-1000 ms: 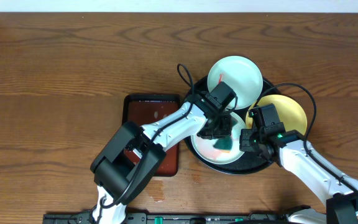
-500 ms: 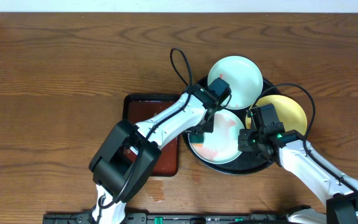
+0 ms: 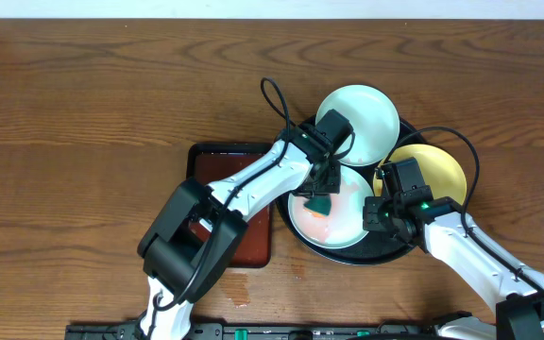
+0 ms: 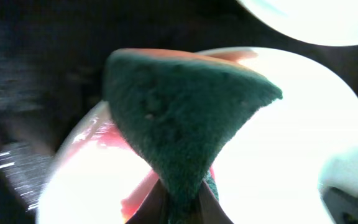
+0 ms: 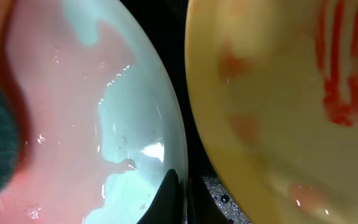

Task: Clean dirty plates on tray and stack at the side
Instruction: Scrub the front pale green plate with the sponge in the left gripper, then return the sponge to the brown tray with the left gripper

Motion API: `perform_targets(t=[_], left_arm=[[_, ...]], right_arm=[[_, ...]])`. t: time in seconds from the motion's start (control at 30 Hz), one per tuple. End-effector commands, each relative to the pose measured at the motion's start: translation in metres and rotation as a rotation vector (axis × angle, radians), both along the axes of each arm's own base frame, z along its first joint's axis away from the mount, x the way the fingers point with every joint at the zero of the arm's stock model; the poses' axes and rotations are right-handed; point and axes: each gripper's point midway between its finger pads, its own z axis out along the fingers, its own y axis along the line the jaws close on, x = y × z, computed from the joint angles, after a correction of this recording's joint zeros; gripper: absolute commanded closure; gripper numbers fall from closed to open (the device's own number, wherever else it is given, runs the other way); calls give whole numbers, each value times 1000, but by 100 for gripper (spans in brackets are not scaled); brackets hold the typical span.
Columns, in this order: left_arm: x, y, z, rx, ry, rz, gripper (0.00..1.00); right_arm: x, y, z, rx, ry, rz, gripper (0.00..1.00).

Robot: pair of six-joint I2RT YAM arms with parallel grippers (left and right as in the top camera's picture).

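Three plates [image 3: 352, 222] on tray [image 3: 376, 255], none stacked aside. Left gripper [image 4: 179, 208] pinched sponge [image 4: 179, 106] on near mint plate [image 5: 123, 124], pink-wet. Right gripper [image 5: 179, 199] clamped its rim. Yellow plate [image 3: 442, 165], far mint plate [image 3: 366, 118] smeared, unwiped.

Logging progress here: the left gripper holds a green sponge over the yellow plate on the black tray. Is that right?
Not the yellow plate. The left gripper holds the green sponge over the red-smeared mint-white plate on the black tray; the yellow plate lies beside it. The overhead view shows this.
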Motion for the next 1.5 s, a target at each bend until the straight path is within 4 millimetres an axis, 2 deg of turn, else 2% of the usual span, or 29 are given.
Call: perform_targets(t=[0.0, 0.13, 0.27, 0.4, 0.53, 0.6, 0.77, 0.93, 1.03, 1.13, 1.23, 1.33, 1.47], left_arm=[[-32, -21, -15, -74, 141, -36, 92], [-45, -20, -16, -48, 173, -54, 92], [-61, 4, -19, 35, 264, -28, 92], [-69, 30, -18, 104, 338, 14, 93], [-57, 65, -20, 217, 319, 72, 93], [-47, 76, -16, 234, 294, 97, 92], [-18, 87, 16, 223, 156, 130, 93], [1, 103, 68, 233, -43, 159, 92], [3, 118, 95, 238, -111, 184, 93], [2, 142, 117, 262, -152, 229, 92], [3, 171, 128, 325, -178, 276, 92], [4, 194, 121, 378, -165, 287, 93], [-4, 220, 96, 420, -95, 335, 92]], right_arm=[[-4, -9, -4, -53, 7, 12, 99], [-4, -9, -4, -53, 7, 11, 99], [-4, -10, -4, -54, 10, 11, 99], [-4, -9, -4, -53, 9, 11, 99], [-4, -9, -4, -53, 9, 11, 99], [-4, -10, -4, -53, 9, 11, 99], [-4, -10, -4, -54, 9, 11, 99], [-3, -8, 0, -52, -2, 29, 99], [3, -6, 16, -59, -30, 78, 99], [13, -3, 40, -56, -73, 104, 99], [22, 0, 70, -51, -122, 117, 99], [32, -1, 101, -80, -176, 138, 99], [45, -12, 142, -192, -239, 156, 99]])
